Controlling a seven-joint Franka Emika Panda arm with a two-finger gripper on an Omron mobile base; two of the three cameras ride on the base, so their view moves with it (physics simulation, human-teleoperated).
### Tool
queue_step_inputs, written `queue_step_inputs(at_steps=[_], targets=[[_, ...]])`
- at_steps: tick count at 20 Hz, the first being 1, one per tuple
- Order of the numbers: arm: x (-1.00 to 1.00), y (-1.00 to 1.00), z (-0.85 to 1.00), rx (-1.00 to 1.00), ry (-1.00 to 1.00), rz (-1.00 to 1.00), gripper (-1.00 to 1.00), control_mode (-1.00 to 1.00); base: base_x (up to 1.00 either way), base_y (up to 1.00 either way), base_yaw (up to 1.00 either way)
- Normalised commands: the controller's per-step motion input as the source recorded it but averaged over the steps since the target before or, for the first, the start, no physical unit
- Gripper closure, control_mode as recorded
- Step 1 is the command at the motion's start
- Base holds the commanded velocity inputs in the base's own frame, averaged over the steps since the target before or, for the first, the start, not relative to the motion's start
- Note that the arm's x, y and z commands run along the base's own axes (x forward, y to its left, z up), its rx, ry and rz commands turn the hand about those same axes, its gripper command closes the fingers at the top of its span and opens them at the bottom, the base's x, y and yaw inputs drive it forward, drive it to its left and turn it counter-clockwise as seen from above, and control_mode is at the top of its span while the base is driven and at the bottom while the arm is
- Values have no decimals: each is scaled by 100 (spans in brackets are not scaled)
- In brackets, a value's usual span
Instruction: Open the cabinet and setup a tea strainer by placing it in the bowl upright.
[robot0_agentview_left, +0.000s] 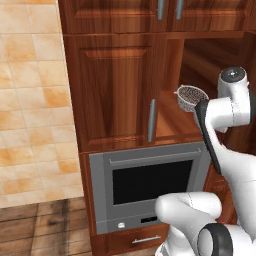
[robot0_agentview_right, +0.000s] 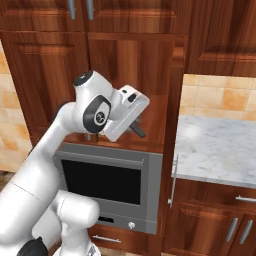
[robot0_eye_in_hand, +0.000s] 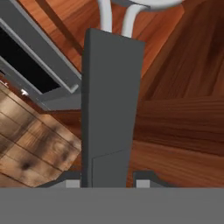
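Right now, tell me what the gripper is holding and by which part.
The gripper holds the tea strainer by its flat grey handle, clamped between the fingers; the mesh basket sits at the far end, inside the opened cabinet.

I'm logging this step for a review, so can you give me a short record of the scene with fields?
cabinet: left door shut, right side open
tea strainer: inside the open right side, above the shelf board; whether it rests on the board cannot be told
strainer handle: flat grey bar between the fingertips
gripper: closed on the handle
oven: below the cabinet, door shut
marble counter: right of the oven unit
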Motion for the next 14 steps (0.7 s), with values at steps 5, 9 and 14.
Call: queue_step_inputs(at_steps=[5,9,14], targets=[[-87,47,18,0,2,-16,100,-100,0,0,0],[-83,47,0,2,1,-15,100,-100,0,0,0],[-71,38,2,10,0,-11,100,-100,0,0,0]])
